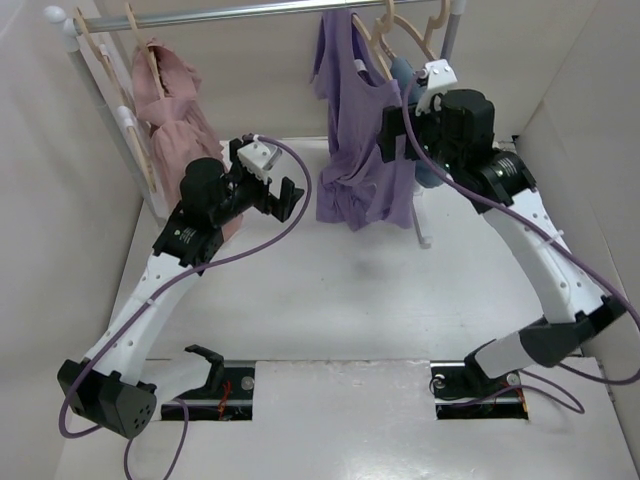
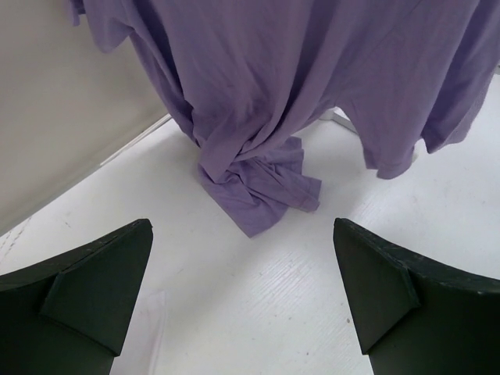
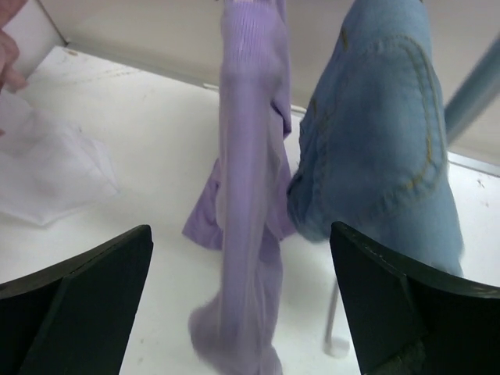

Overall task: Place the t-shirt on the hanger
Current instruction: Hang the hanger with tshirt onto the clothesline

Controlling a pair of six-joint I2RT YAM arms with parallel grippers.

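White table (image 1: 340,300) and plain beige walls make up the setting, with a metal clothes rail (image 1: 250,10) running along the top of the frame. At upper centre the t-shirt (image 1: 358,130) hangs down from near the rail, lavender and long. The hanger (image 1: 372,48) shows as a pale wooden arm slanting across its upper right edge. From the left wrist view, the lowest folds of the t-shirt are bunched up and touching the table.

Just right of it, a blue denim garment (image 3: 375,141) hangs close beside the purple cloth, partly hidden in the overhead view by the right arm. A dusty-pink garment (image 1: 175,110) hangs on its own hanger at the upper left, well apart from the t-shirt.

Raised near the upper right of the t-shirt, the right end effector (image 3: 241,234) has its fingers spread wide, with the purple fabric and the denim seen between them and nothing pinched. The left end effector (image 1: 285,195) sits left of centre, just left of the shirt's lower half, also spread wide and holding nothing.
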